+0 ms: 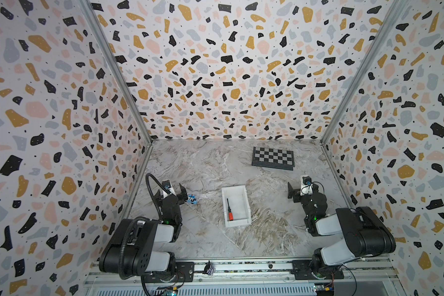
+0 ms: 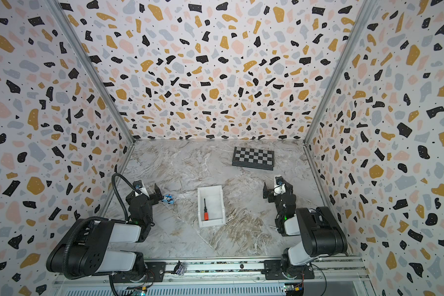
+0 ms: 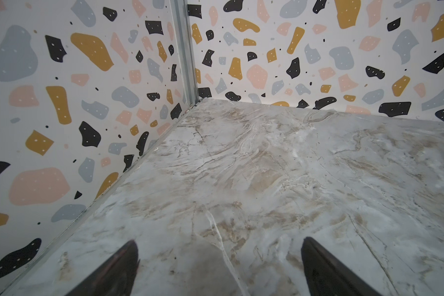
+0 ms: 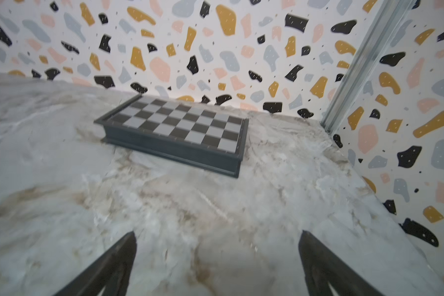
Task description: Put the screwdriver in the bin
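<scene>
Two robot arms rest at the near edge of a marble-patterned desk [image 1: 210, 246], inside a booth with speckled walls. The left fingers [image 1: 182, 191] stand wide apart with nothing between them. The left wrist view shows only bare desk between the two dark tips. The right fingers [image 1: 291, 191] are likewise spread wide and hold nothing. Between the two sets of fingers, well apart from both, sits the white bin [image 1: 237, 222], its long side running away from the arms. The screwdriver [image 1: 230, 208] lies flat inside the bin, close to the wall on the left fingers' side, with its red-orange handle toward the arms and its black shaft pointing away. A small blue toy car [image 1: 191, 199] sits on the desk just beside the left fingers, on their bin side — whether it touches them cannot be told. A black-and-grey checkered board [image 4: 180, 128] lies flat ahead of the right fingers, well apart from them, near the back wall.
</scene>
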Robot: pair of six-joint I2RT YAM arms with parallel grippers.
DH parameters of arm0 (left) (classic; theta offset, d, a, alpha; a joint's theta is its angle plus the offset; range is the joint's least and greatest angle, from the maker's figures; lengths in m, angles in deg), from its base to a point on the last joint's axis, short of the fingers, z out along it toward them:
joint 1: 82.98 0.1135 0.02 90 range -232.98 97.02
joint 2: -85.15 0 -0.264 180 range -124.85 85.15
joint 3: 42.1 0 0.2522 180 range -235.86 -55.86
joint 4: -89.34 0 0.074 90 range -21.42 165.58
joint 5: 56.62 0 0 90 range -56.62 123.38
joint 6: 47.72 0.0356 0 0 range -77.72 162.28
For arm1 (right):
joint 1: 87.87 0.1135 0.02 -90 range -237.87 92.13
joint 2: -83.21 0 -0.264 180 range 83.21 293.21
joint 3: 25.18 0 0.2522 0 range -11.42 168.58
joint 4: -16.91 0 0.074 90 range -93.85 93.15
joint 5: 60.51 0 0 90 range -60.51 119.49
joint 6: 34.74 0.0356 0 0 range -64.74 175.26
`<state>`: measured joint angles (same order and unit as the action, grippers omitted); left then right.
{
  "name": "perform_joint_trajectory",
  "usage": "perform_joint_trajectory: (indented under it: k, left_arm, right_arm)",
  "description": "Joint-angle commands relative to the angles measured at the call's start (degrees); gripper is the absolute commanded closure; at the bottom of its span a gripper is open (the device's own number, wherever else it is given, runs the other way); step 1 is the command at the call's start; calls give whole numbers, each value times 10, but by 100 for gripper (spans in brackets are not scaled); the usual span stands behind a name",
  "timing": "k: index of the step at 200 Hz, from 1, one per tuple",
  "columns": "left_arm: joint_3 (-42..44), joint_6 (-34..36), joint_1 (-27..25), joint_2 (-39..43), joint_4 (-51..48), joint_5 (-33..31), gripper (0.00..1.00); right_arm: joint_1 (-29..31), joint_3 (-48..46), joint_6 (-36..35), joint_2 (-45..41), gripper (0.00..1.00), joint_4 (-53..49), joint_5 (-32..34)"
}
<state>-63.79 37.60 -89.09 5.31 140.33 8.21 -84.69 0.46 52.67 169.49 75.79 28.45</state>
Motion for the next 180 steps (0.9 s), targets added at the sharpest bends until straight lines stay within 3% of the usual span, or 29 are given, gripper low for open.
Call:
perform_joint_trajectory:
  k: [1, 75, 180]
  left_arm:
    - [-15, 10, 3, 3, 35, 6, 0]
    - [-12, 11, 2, 5, 38, 6, 0]
    - [-10, 15, 2, 2, 43, 14, 0]
  right_arm:
    - [-14, 10, 21, -8, 1, -31, -36]
    - [11, 9, 9, -11, 1, -34, 10]
    - [5, 12, 12, -10, 1, -39, -3]
